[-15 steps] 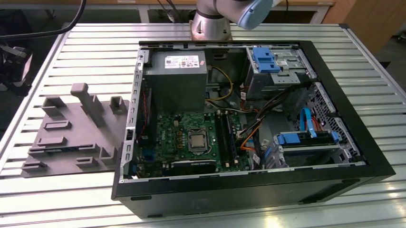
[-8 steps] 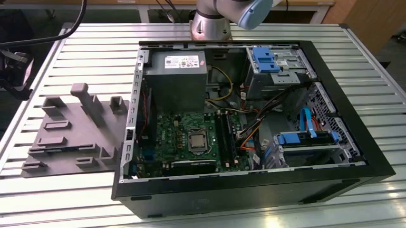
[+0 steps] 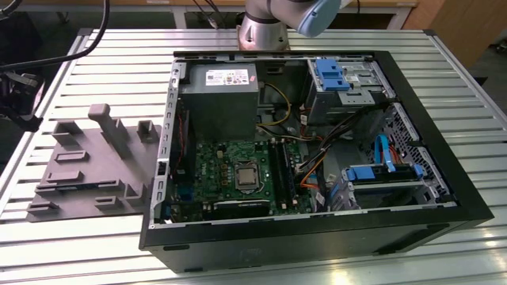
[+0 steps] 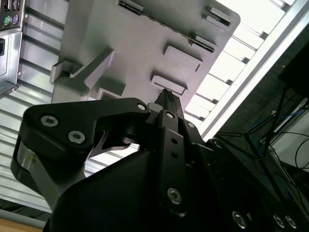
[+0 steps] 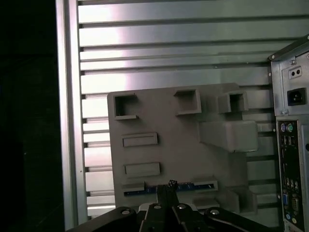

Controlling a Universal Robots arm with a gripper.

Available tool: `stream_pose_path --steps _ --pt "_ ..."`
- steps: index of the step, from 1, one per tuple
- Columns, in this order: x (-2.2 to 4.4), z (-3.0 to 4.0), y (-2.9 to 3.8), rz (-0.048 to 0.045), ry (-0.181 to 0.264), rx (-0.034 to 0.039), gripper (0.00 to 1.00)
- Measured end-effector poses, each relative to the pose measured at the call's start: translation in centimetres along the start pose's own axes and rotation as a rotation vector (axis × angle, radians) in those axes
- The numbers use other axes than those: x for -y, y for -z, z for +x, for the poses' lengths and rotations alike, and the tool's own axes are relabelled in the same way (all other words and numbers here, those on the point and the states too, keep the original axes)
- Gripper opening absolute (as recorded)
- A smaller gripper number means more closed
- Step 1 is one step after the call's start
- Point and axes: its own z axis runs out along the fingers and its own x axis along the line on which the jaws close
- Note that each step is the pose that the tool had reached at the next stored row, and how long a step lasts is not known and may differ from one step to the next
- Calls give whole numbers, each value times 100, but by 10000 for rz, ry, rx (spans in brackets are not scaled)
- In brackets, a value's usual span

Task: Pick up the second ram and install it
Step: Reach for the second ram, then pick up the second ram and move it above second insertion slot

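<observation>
Above the grey plastic fixture block (image 5: 169, 145), my black gripper (image 5: 166, 187) has its fingers pinched together, empty, so I reckon dropping now lands beside the thin dark second ram (image 5: 197, 185).

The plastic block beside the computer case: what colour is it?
The block is plain grey, clearest in the exterior view.

Bright light is glaring off the ribbed metal table (image 5: 193, 29), washing slats white, my gripper (image 4: 166, 99) is showing dark against it, the computer case (image 3: 317, 243) is sitting shadowed inside
</observation>
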Motion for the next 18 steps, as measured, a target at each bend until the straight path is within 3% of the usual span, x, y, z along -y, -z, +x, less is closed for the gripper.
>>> stream_pose_path --steps 11,18 --pt "69 -1 -124 1 0 -1 11" --pt "72 -1 -134 -1 0 -1 11"
